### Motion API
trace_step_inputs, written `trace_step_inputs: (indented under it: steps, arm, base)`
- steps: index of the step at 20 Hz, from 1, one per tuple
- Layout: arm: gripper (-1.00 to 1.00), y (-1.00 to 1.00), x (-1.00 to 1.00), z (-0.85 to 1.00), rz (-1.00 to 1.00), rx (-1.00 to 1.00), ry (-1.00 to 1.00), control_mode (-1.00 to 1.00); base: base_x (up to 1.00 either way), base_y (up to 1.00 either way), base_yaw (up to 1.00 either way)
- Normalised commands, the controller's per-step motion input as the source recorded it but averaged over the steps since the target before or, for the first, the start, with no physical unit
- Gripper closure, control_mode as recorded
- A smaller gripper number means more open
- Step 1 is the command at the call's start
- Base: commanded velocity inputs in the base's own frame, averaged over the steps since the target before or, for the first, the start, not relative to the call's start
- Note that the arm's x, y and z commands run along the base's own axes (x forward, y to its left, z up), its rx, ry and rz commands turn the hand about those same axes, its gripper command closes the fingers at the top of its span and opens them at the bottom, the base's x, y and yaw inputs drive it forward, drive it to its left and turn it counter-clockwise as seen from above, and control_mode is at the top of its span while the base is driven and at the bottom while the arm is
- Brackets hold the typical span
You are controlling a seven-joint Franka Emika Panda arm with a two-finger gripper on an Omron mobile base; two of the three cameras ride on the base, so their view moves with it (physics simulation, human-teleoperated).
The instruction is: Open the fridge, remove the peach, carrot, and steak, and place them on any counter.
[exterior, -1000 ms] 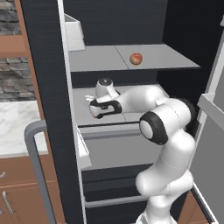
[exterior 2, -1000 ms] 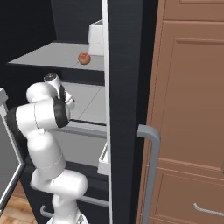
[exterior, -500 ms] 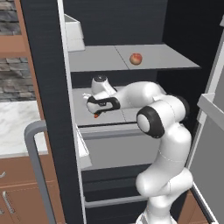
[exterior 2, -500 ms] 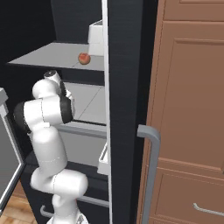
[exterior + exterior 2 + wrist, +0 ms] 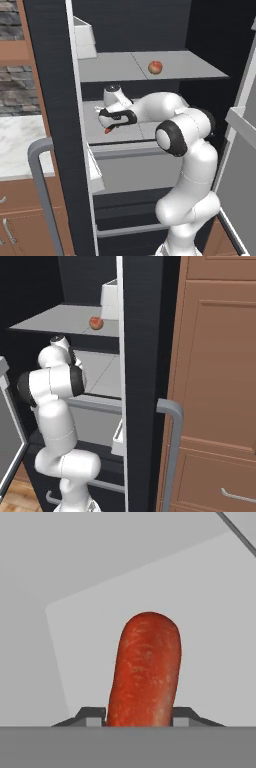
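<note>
Since a second ago the arm has pushed further left into the fridge (image 5: 55,100), and the gripper (image 5: 108,129) has narrowed onto the carrot (image 5: 145,669), which sits between both finger tips and pokes out ahead of them over the middle shelf (image 5: 95,125). On the shelf above, the peach (image 5: 155,67) lies well apart. Left of the open door, the counter (image 5: 17,145) shows.

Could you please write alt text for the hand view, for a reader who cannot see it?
An orange-red carrot stands between the gripper's two dark fingertips, which sit against its sides, its rounded end pointing away from the camera. Behind it lies a light-grey fridge shelf.
</note>
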Motion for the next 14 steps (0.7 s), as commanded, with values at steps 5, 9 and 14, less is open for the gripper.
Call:
trace_step_inputs:
  steps: [5,9,14]
  arm:
    - [1.00,-0.38,-0.50,-0.63,0.00,-0.10,-0.08,-1.00]
    - [1.00,-0.64,-1.00,0.24,0.04,0.00,-0.24,-1.00]
    - [1.00,-0.32,-1.00,0.98,0.04,0.04,-0.02,-1.00]
  base:
    - [0.00,0.00,0.00]
    - [0.00,0.00,0.00]
    - [0.00,0.00,0.00]
